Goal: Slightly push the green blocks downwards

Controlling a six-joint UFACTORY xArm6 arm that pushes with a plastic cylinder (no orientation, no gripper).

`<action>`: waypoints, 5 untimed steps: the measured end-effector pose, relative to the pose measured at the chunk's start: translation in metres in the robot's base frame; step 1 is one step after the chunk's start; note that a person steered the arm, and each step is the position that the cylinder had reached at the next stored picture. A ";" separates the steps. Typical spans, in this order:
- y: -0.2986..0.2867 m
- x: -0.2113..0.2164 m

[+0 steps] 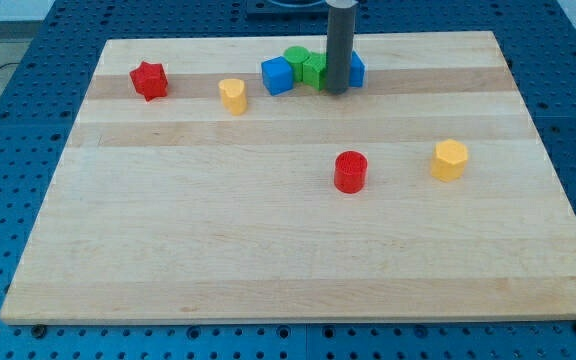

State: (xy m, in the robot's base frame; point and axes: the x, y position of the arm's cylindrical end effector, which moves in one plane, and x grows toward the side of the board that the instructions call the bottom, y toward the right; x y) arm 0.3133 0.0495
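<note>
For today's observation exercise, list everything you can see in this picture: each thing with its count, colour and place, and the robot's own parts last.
Board: one, pale wood, fills most of the view.
Base plate: one, blue, perforated, under and around the board.
Red star block: one, red, upper left.
Yellow block: one, yellow, right of the star; shape unclear.
Blue cube: one, blue, left end of the top cluster.
Green blocks: two, green, in the top cluster, one behind.
Blue block: one, blue, partly hidden behind the rod.
Red cylinder: one, red, right of centre.
Yellow hexagonal block: one, yellow, right of the cylinder.
Rod: one, dark grey; my tip sits just in front of the cluster.
</note>
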 end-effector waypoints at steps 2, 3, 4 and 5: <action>0.014 0.015; 0.011 0.015; 0.021 0.015; 0.090 0.019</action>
State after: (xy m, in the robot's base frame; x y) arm 0.3327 0.1399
